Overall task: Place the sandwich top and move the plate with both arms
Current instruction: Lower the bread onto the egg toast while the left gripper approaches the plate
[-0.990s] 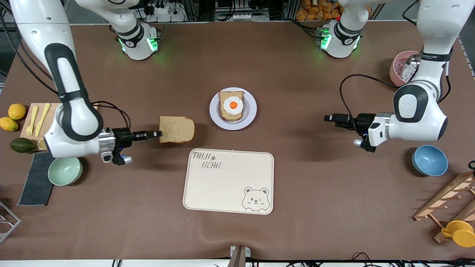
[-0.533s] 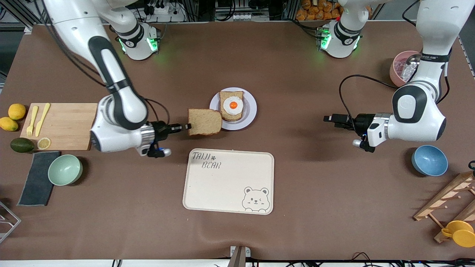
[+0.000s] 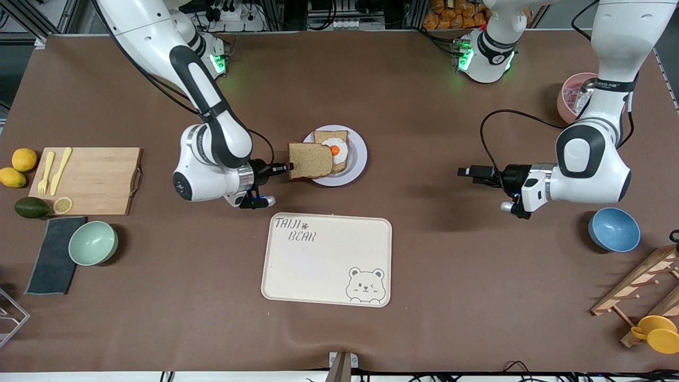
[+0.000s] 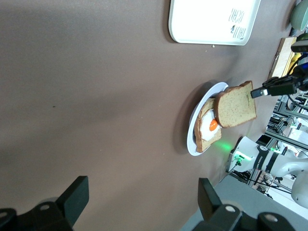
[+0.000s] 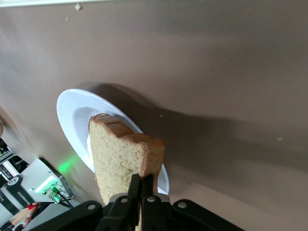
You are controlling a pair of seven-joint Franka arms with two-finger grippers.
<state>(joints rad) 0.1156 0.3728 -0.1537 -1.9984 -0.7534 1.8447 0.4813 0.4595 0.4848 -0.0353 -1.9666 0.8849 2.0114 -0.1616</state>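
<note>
Sandwich top point(image 3: 310, 161): bare slice, held off the table by one edge, over the plate's rim on the side toward the right arm's end; overlaps part of the egg slice in the front view.
Right gripper point(image 3: 287, 167): fingers pinched tight on the slice's edge, held roughly level.
Plate point(image 3: 359, 159): on the table, farther from the front camera than the tray.
Egg slice point(image 3: 338, 148): bread with fried egg, lying in the plate.
Left gripper point(image 3: 462, 171): over bare table toward the left arm's end, well apart from the plate; fingers spread in the left wrist view, nothing between them; arm starts slowly toward the plate.
Tray point(image 3: 327, 259): cream, bear drawing, near the plate.
</note>
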